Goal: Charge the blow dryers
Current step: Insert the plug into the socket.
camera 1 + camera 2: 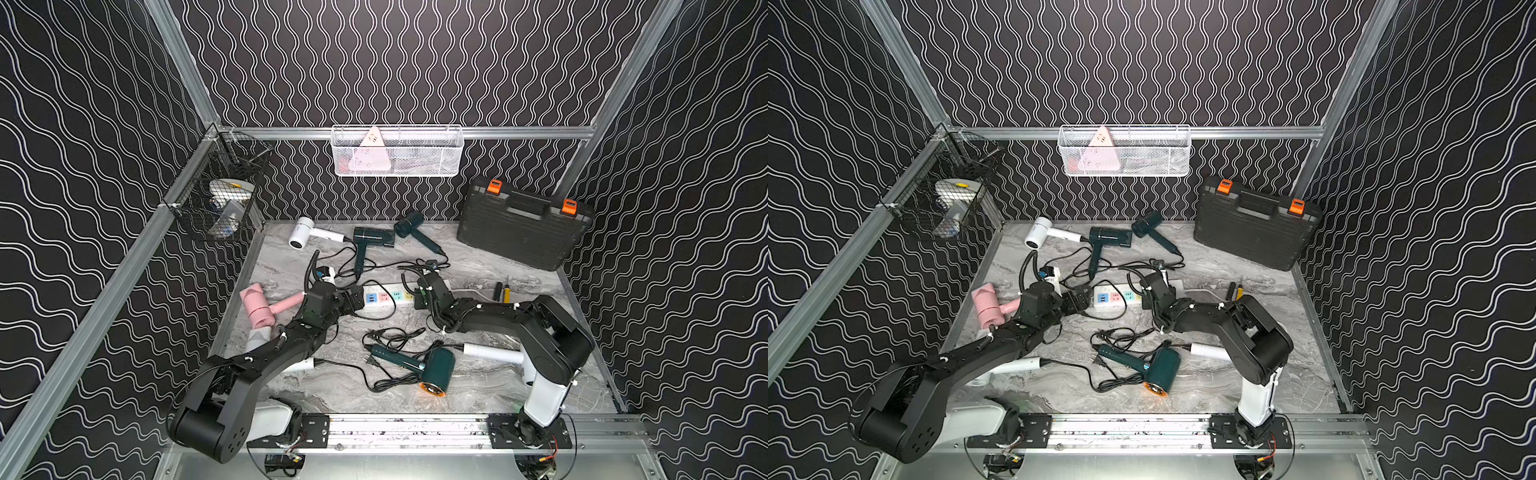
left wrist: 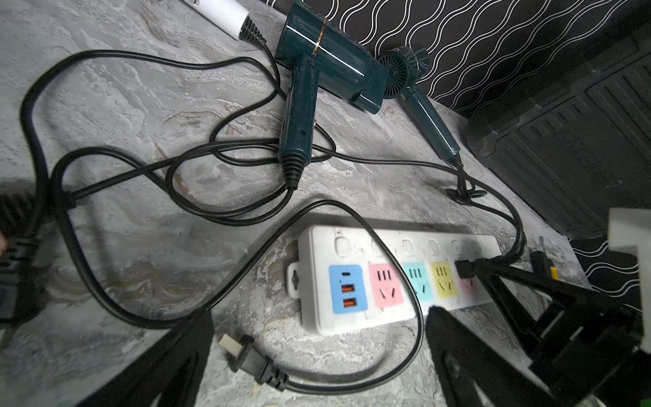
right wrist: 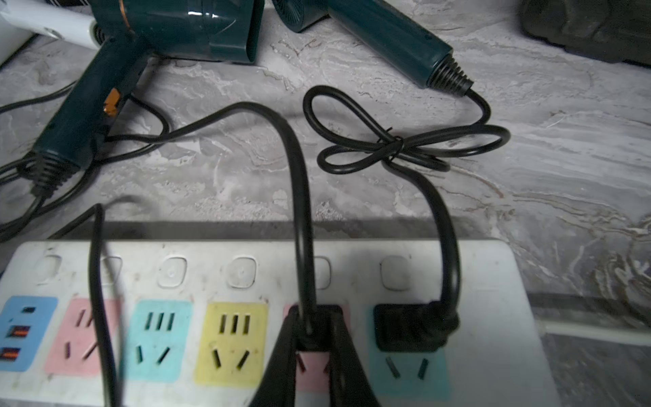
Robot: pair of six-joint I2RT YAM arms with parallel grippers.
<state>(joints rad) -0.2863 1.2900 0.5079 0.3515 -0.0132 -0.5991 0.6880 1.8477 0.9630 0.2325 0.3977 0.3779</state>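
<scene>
Several blow dryers lie on the marble table: white (image 1: 301, 237) and two dark green (image 1: 372, 239) (image 1: 411, 224) at the back, pink (image 1: 259, 307) at the left, dark green (image 1: 436, 370) and white (image 1: 494, 353) in front. The white power strip (image 1: 390, 297) lies mid-table. My right gripper (image 3: 314, 319) is shut on a black plug (image 3: 317, 313) seated in the strip's second pink socket. Beside it, another plug (image 3: 410, 327) sits in the end teal socket. My left gripper (image 2: 317, 315) is open over the strip's near end, with a loose plug (image 2: 246, 356) on the table between its fingers.
A black toolcase (image 1: 523, 224) with orange latches leans at the back right. A white wire basket (image 1: 397, 151) hangs on the back rail and a black one (image 1: 220, 195) on the left rail. Screwdrivers (image 1: 503, 291) lie right of the strip. Loose cords (image 1: 390, 336) cross the table.
</scene>
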